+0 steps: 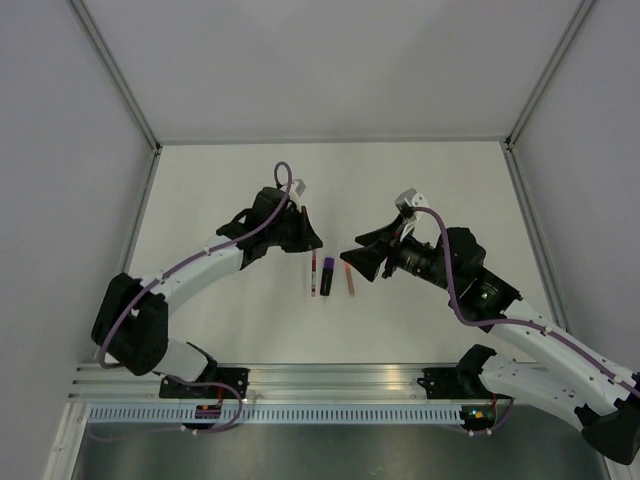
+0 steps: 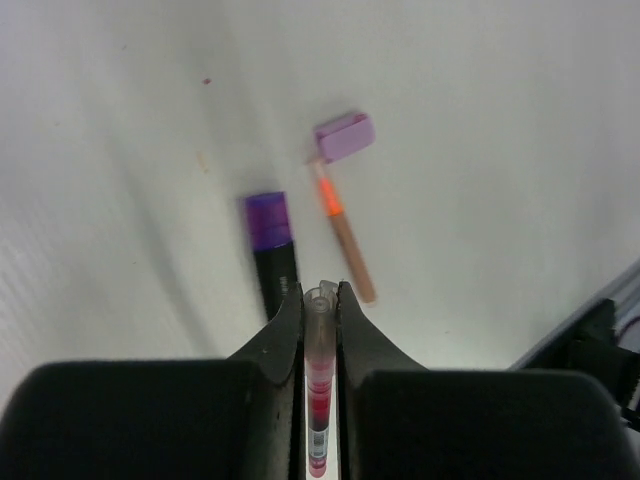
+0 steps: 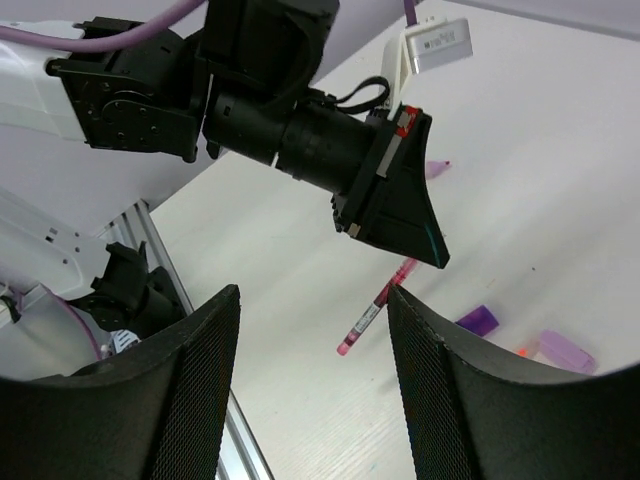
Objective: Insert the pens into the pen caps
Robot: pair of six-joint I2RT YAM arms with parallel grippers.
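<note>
White tabletop (image 2: 500, 200); my left gripper (image 2: 320, 292) grips pink pen (image 2: 320, 350), right gripper (image 3: 312, 298) gapes empty. Next I fetch cap (image 2: 343, 137), twelve o'clock, probably its match.

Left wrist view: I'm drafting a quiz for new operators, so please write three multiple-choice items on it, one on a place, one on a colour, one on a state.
1. In this view, where does the black pen lie relative to the orange pen?
A) to its left
B) to its right
C) across it

2. The cap at the orange pen's far end is:
A) green
B) pale purple-pink
C) black

3. The left gripper is:
A) open and empty
B) shut on the black pen
C) shut on the pink pen

Answers:
1 A, the black pen lies to the left, apart from the orange one.
2 B, the cap's pale colour shows plainly.
3 C, the fingers pinch the thin pink pen.
</note>
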